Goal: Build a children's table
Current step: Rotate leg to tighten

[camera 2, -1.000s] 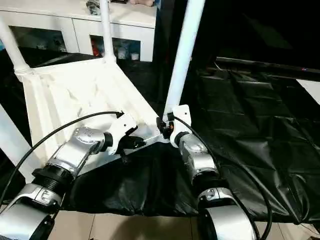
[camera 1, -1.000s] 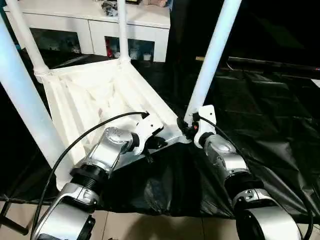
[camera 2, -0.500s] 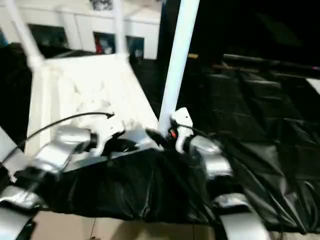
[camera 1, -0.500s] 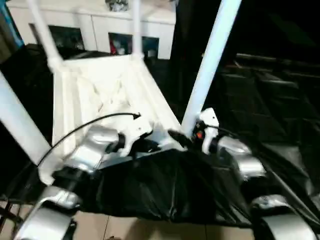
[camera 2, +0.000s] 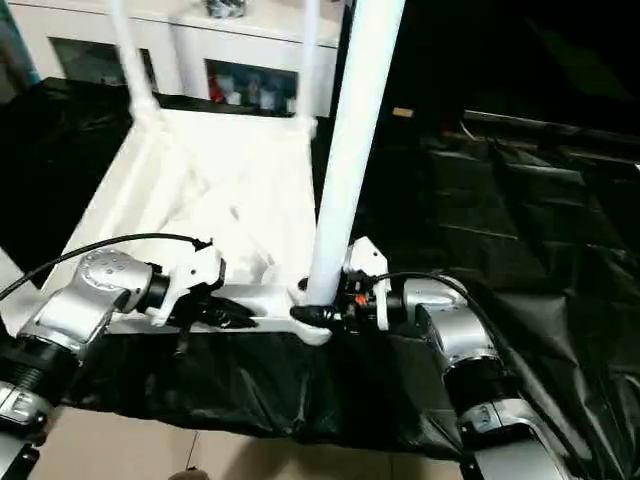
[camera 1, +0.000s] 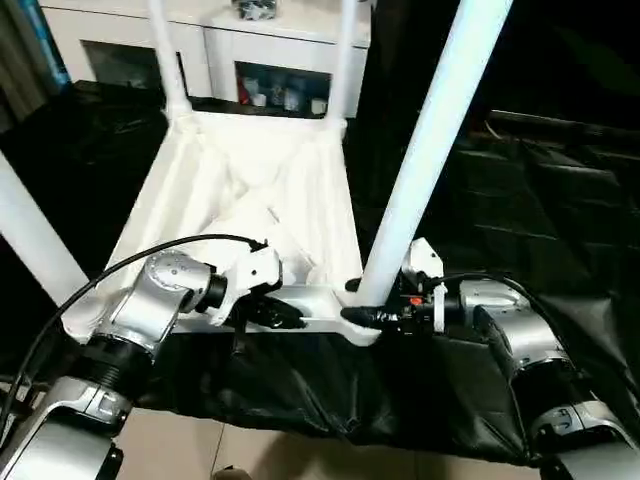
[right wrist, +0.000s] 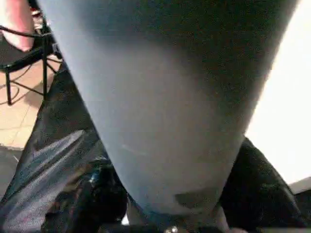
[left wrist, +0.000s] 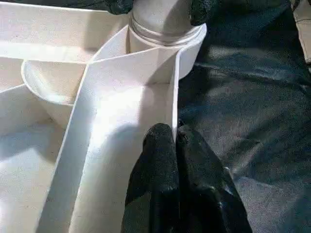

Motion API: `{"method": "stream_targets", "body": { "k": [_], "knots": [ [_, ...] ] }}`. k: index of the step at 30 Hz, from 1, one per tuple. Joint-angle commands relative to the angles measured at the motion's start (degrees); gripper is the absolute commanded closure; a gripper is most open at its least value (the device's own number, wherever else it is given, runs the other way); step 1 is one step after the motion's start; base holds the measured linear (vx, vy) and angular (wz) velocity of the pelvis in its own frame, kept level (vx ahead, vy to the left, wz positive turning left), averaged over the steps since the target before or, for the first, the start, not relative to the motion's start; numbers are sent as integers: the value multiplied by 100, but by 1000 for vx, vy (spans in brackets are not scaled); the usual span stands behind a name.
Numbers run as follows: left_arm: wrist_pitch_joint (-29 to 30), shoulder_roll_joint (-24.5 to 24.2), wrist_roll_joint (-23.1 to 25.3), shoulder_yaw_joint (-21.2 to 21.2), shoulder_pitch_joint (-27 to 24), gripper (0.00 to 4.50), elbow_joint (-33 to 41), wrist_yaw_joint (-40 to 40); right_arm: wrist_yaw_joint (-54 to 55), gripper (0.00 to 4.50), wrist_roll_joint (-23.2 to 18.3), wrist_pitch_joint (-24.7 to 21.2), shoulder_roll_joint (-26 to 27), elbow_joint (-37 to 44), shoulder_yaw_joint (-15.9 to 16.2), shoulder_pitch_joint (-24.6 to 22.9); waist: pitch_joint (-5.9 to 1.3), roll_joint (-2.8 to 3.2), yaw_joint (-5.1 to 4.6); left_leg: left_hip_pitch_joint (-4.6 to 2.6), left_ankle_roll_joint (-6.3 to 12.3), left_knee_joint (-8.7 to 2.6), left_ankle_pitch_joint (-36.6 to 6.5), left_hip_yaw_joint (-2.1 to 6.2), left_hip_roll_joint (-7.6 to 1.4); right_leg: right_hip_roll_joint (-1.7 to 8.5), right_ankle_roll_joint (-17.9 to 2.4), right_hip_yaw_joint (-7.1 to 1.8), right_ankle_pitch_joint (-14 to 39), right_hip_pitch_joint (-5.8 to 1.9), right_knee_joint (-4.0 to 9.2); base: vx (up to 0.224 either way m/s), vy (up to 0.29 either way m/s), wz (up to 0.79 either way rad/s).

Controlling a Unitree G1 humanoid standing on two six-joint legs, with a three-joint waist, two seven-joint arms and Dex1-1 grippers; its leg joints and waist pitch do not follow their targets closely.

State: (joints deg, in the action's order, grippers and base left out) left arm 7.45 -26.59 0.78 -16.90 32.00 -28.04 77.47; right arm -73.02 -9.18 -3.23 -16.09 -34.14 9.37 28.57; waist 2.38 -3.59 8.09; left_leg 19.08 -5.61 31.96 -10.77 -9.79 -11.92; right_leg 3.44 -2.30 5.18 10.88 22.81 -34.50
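- Two grippers work at the near edge of the upturned children's table (camera 1: 250, 190).
- Left gripper (camera 1: 285, 316): its black fingers (left wrist: 167, 165) are pressed together, tips at the thin near rim of the table top; whether they pinch the rim or just touch it is hard to say.
- Right gripper (camera 1: 362, 316): its fingers stand one on each side of the foot of the near right leg (camera 1: 430, 150), at the corner socket (left wrist: 165, 29); it seems to clasp the tube, though the contact is partly hidden.
- Table top lies ribbed underside up on a black sheet (camera 1: 540, 230), with four legs rising from its corners.
- Far leg (camera 1: 165, 55) and another far leg (camera 1: 343, 60) stand before a white cabinet (camera 1: 250, 40).
- Near left leg (camera 1: 30, 240) slants up beside the left forearm (camera 1: 150, 310).
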Motion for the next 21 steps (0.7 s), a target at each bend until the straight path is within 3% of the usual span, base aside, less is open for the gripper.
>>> {"method": "stream_targets", "body": {
  "k": [1,4,7,11,13,16,21],
  "knots": [
    [43,106,-16,-67,103,450,-74,-97,-239,234,53,-215,113,40,371,-198,-311,99,-15,18,190,-312,-818,3,-192,491,-1050,-344,690,-330,341,0,0,0],
    [169,194,-33,-69,64,450,-38,-229,-53,242,4,-367,214,121,341,-310,-305,101,-10,10,179,-317,-867,4,-192,489,-1044,-341,761,-326,349,0,0,0],
    [355,359,-40,-55,0,450,36,-489,452,243,94,-431,365,99,282,-403,-271,98,-18,-2,121,-347,-1113,11,-196,511,-923,-341,1313,-307,419,0,0,0],
    [510,568,42,-64,-5,450,39,-814,1279,247,256,-343,607,-147,108,-373,-201,86,-68,-60,-14,-398,-1667,56,-184,544,-592,-337,2598,-250,570,0,0,0],
    [733,955,149,-87,42,450,-6,-1314,2432,248,410,-368,984,-527,-130,-259,-180,64,-134,-106,-65,-402,-1961,89,-155,573,-319,-307,3403,-230,670,0,0,0],
    [849,1170,207,-116,80,450,-34,-1567,2884,251,398,-398,1194,-685,-249,-194,-196,55,-211,-89,-82,-401,-1966,125,-145,581,-189,-273,3594,-246,708,0,0,0],
    [1143,1801,315,-158,235,450,-152,-2267,4503,253,426,-397,1767,-1394,-594,269,-203,79,-322,-109,-74,-413,-2115,127,-148,549,-314,-264,3289,-198,705,0,0,0]
  ]
}}
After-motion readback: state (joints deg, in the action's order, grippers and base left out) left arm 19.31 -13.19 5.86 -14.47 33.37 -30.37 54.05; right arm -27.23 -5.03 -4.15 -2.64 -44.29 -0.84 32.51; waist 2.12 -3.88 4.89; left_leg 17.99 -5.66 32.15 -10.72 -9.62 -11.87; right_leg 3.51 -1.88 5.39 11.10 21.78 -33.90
